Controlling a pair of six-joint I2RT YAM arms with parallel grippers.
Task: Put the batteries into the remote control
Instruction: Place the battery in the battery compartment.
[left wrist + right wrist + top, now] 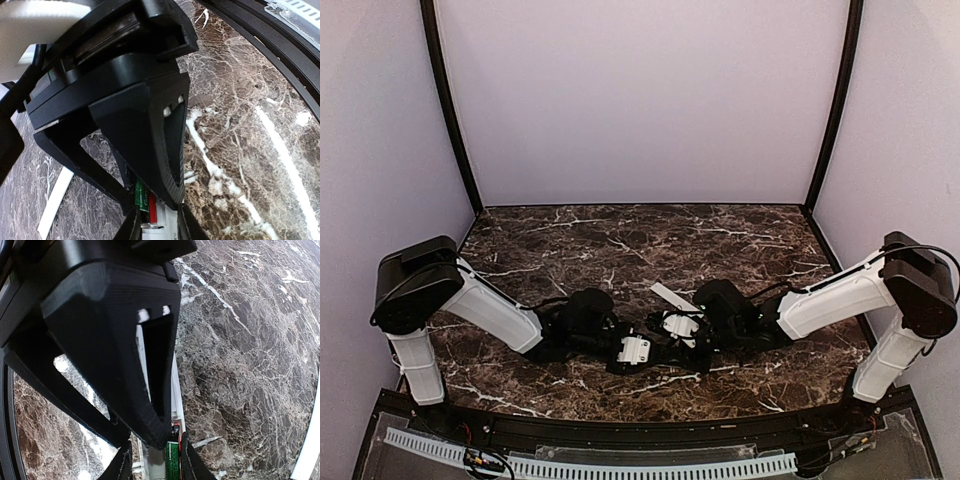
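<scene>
In the left wrist view my left gripper [148,202] is closed across the white remote control [169,220]. The dark green battery [141,196] and the red battery [152,207] lie side by side in its slot. The dark fingers [131,226] at the bottom edge belong to the left gripper and straddle the same bar. In the right wrist view my right gripper [150,442] is part open around the remote [175,390]. The green battery [172,460] shows there with a black tip above it. In the top view both grippers, left [665,355] and right [660,328], meet at mid-table and hide the remote.
The thin flat white cover plate [670,296] lies on the marble table [620,240] just behind the grippers. It also shows as a white strip in the left wrist view [55,200]. A black rail [640,432] runs along the near edge.
</scene>
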